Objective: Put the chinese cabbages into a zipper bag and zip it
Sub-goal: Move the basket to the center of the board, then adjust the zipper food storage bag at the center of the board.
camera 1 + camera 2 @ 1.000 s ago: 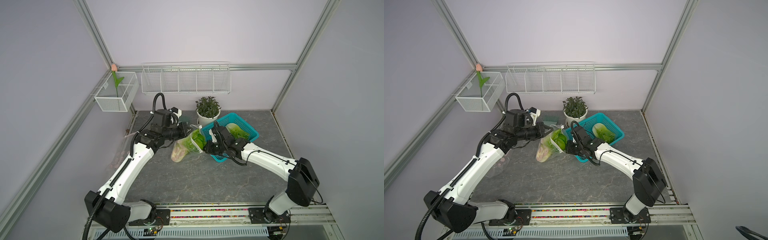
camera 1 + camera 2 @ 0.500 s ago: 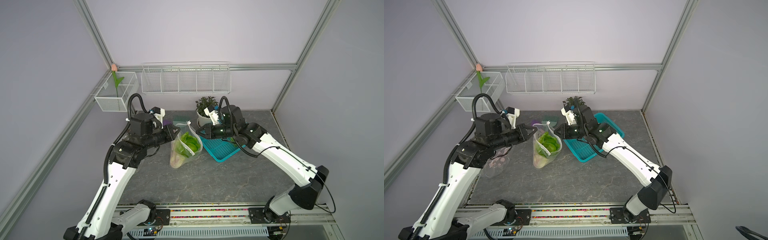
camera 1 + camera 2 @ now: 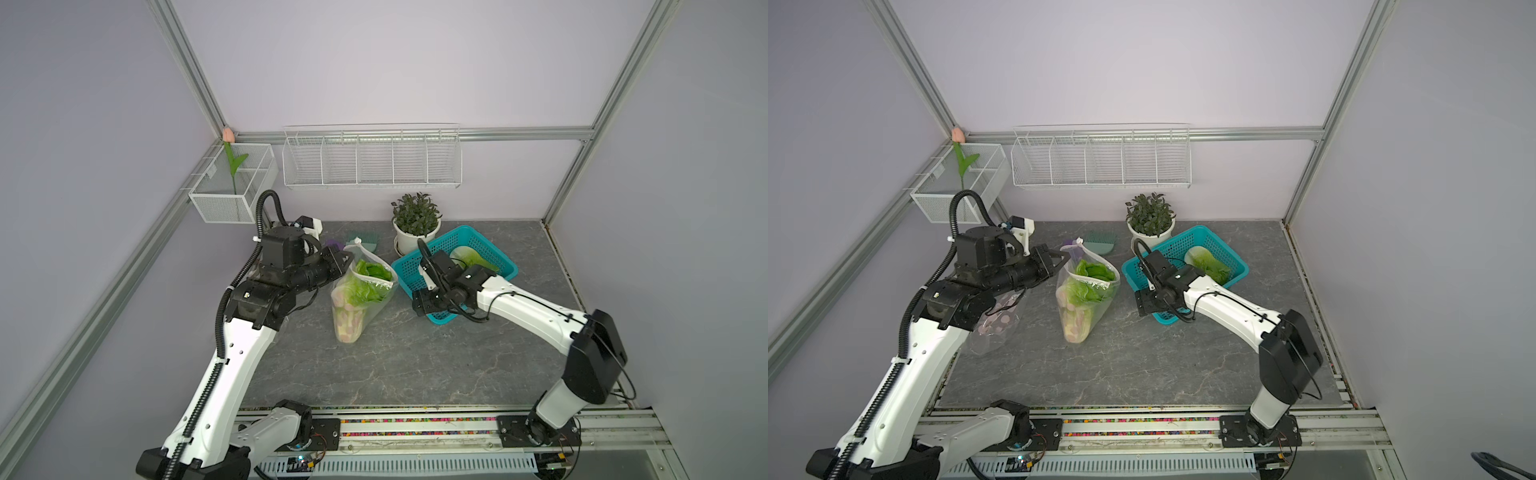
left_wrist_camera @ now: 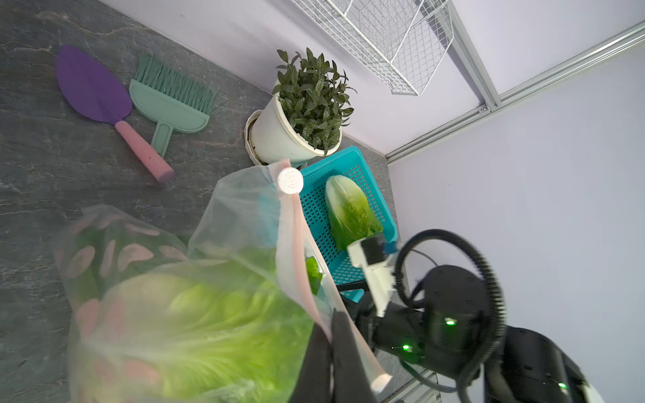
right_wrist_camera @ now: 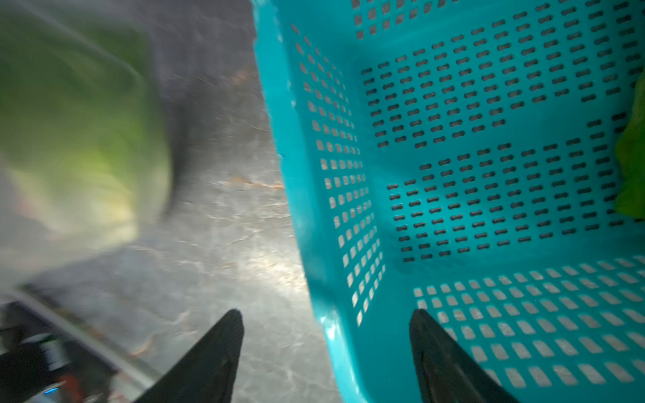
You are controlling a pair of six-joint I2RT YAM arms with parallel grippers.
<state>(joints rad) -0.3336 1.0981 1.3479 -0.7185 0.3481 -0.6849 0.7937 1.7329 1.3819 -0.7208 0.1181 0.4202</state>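
- Your L claw (image 4: 331,314) is clamped on zip bag (image 3: 353,328) rim, bag centre-table w/ 1 cabbage (image 3: 365,289) inside
- Your R claw (image 5: 326,314) gapes wide, astride basket (image 3: 494,249) near-left wall; 2nd cabbage (image 3: 471,257) in basket, far right

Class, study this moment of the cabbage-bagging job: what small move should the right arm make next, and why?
Probably reach the open right gripper, now over the near corner of the teal basket, further in toward the chinese cabbage lying there. The left gripper holds the zipper bag open by its rim with cabbage inside, so this head looks like the only one left outside.
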